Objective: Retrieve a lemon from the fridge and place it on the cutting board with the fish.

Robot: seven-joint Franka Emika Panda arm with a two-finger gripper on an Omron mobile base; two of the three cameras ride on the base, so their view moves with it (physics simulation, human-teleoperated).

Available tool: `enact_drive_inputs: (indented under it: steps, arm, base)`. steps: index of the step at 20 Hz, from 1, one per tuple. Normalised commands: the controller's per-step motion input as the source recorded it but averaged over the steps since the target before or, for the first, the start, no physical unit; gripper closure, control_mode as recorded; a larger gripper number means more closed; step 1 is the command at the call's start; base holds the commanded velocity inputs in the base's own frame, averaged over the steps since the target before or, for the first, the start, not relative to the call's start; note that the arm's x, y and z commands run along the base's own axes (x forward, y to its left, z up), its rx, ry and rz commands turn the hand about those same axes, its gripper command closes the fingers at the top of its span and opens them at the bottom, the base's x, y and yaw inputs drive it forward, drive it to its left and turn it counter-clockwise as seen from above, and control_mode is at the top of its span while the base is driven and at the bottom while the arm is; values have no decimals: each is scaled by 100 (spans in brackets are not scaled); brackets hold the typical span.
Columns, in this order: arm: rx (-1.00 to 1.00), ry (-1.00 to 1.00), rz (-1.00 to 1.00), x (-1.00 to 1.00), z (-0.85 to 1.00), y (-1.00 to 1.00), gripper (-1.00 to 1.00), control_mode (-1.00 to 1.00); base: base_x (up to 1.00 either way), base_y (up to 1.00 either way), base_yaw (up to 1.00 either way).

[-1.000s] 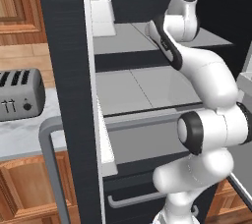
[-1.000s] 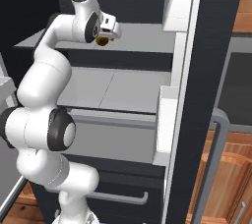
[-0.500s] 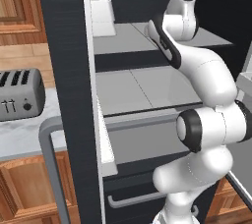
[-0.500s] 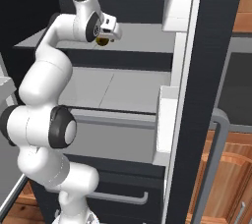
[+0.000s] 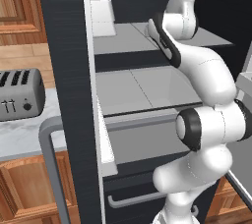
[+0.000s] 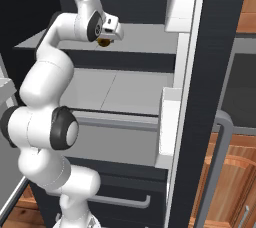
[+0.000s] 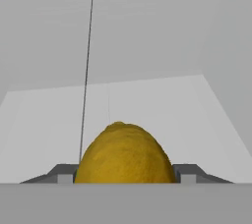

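the arm reaches deep into the open fridge point(image 6: 120, 2) so that the claw point(image 6: 106, 41) sits at the upper shelf point(image 6: 145, 39), level with the lemon point(image 7: 124, 156) it has come for. in the hand view the fruit fills the gap between the two fingertips point(image 7: 64, 174), which press its sides, so the claw looks clamped on the lemon, just over the shelf (contact underneath is hidden). from the right base view only a dark-yellow sliver of it peeks under the hand. the toaster point(image 5: 19, 94) stands on the worktop point(image 5: 22, 137) to the left; the lemon's lower half is cut off.
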Motion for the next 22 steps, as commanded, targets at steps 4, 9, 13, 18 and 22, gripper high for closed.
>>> enact_drive_inputs:
  steps: [4,9,13,18,22]
  arm:
    - [0,1,0,-3,0,0,100,-100]
    - [0,-10,0,-84,4,2,100,-100]
    - [0,-6,0,-98,0,0,100,-100]
    - [0,-2,0,-96,0,2,100,-100]
    - [0,0,0,-100,0,10,100,-100]
  base:
    - [0,0,0]
    - [0,0,0]
    - [0,0,0]
    - [0,0,0]
    - [0,0,0]
